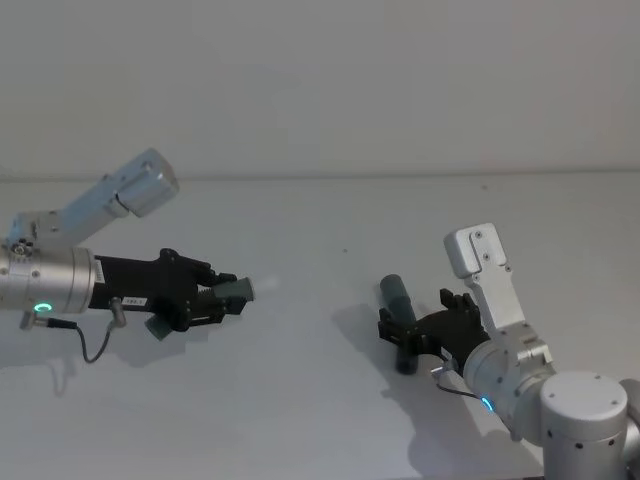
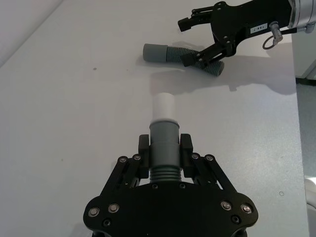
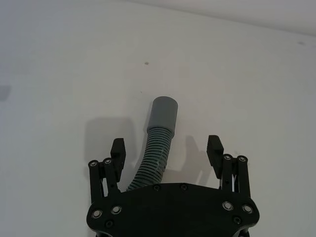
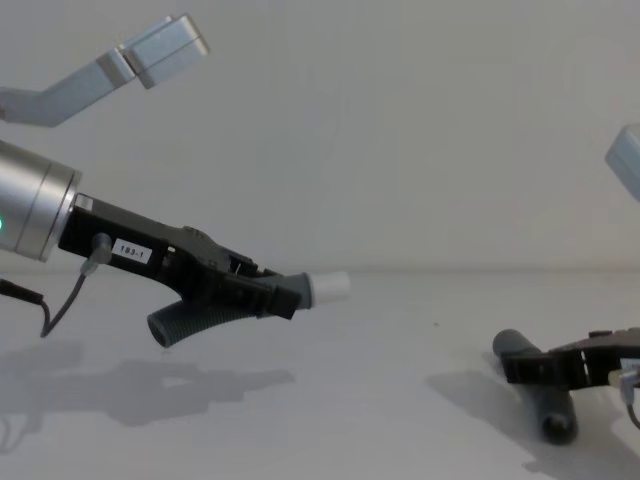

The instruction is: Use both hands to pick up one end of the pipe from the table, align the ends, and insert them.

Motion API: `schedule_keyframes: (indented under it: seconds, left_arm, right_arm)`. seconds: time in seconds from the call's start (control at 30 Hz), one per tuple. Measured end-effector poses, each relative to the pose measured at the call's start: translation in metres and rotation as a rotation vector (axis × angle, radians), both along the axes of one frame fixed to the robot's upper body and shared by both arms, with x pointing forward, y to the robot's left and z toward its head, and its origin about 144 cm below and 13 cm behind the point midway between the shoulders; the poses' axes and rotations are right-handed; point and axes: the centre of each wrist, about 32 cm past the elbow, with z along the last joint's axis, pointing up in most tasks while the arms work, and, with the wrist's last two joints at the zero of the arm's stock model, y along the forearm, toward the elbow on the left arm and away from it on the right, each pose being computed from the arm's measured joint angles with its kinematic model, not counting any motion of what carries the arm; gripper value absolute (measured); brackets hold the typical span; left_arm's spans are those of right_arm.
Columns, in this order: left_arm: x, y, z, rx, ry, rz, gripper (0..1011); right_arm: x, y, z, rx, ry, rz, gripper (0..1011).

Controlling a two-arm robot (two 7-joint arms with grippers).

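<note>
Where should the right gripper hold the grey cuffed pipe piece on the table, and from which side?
On its ribbed part just behind the cuff, from above: it lies flat, the open right gripper straddles it, and the cuff stays free for the white tip.

Left gripper [image 1: 232, 295], at 9 o'clock, points toward 3 o'clock, raised, clamped on a pipe piece [image 2: 164, 143]; right gripper [image 1: 398, 335], at 4 o'clock, sits low, fingers spread.
</note>
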Motion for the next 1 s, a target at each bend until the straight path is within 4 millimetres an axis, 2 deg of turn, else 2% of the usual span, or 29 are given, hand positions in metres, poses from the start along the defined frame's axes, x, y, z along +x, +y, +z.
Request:
schedule_keyframes:
  seconds: [1.0]
  left_arm:
    - [0.000,0.000,0.000,0.000,0.000,0.000,327]
  right_arm:
    - [0.009,0.007,0.012,0.003,0.090,-0.008,1003]
